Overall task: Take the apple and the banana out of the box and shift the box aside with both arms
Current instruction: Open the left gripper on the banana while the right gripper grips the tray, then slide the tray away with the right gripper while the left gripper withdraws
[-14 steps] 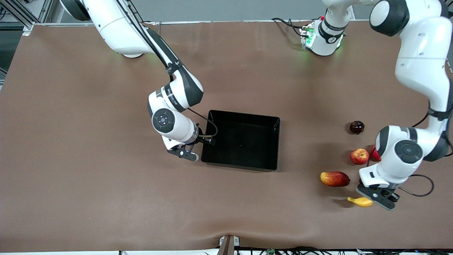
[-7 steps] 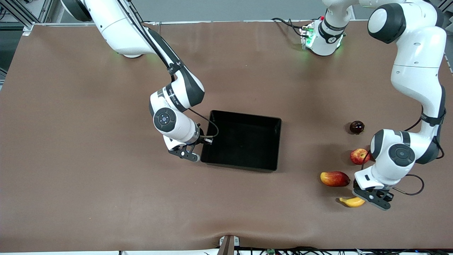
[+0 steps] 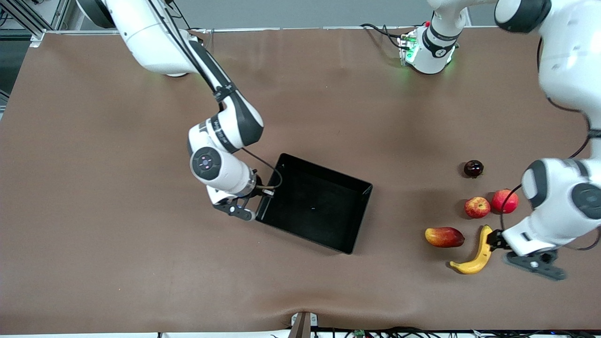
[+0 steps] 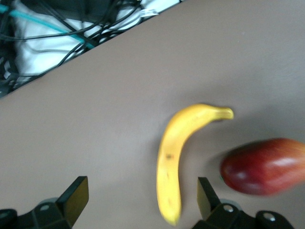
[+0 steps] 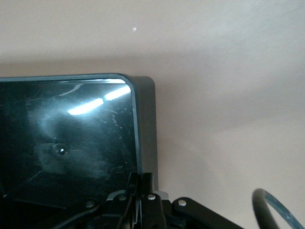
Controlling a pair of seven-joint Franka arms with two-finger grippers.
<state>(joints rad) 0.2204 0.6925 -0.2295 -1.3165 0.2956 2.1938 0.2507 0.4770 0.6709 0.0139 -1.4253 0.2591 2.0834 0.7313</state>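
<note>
Worktop (image 3: 117,234): brown mat, carrying the box, five fruits and both arm bases.
Box (image 3: 328,188): black open-topped tray near the middle of the worktop, sitting skewed so its walls run at a slant; nothing lies in it.
Right end effector (image 3: 251,206): down at the middle of the short box wall that faces the right arm's end of the worktop, fingers (image 5: 143,188) pinched together on the box wall, one inside and one outside.
Banana (image 3: 478,253): lying flat on the worktop, well apart from the box toward the left arm's end, and the fruit closest to the front camera; curved, one tip pointing up toward the apple, the other toward the right arm's end.
Left end effector (image 3: 519,256): just beside the banana, well above the worktop, fingers (image 4: 76,198) spread wide and holding nothing; in the left wrist view the banana (image 4: 178,157) lies between the two fingers without touching them.
Mango (image 3: 444,236): red and yellow, oblong, just beside the banana on the side facing the box; also seen in the left wrist view (image 4: 267,166).
Apple (image 3: 477,207): small, red with yellow streaks, farther from the front camera than the banana.
Red fruit (image 3: 504,201): plain red, round, just beside the apple.
Dark fruit (image 3: 473,168): small, deep red, farther from the front camera than the apple.
</note>
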